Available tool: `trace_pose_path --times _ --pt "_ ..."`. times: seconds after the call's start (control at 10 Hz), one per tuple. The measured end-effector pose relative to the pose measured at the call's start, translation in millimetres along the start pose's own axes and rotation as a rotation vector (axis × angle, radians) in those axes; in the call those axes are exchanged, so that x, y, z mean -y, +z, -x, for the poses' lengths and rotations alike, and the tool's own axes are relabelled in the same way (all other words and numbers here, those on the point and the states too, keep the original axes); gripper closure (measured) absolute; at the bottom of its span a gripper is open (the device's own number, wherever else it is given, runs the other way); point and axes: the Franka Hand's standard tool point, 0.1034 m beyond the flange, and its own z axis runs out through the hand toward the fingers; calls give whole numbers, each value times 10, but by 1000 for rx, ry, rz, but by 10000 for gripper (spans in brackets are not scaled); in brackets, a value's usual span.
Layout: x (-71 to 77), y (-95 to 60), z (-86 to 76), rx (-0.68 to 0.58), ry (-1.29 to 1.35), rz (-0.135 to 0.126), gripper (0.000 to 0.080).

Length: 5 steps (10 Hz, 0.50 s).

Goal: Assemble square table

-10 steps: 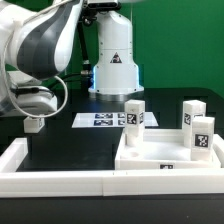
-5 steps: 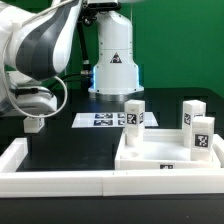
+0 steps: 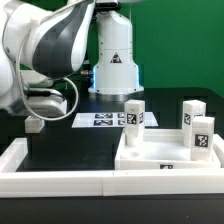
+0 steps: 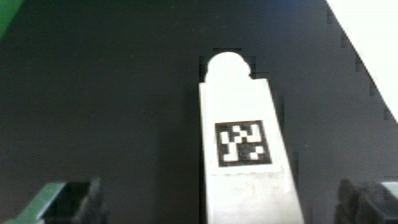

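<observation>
Three upright legs (image 3: 134, 114) crowd the slab (image 3: 165, 160) at the exterior view's lower right, another leg (image 3: 34, 125) lies on its side mid-left, and the black surface (image 3: 65, 145) between them lies open.

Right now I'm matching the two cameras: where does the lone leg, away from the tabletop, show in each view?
Exterior view: the leg is at the exterior view's left, on the black surface.
Wrist view: the leg fills the middle, its tag facing the camera.
Shared landmark: the black surface around it.
</observation>
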Motion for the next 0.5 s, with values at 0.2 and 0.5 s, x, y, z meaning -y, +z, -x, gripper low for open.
trace_pose_path --times 0.2,0.5 --pt "-7 136 37 1 -23 -10 150" --pt "-11 334 59 2 -36 -11 150"
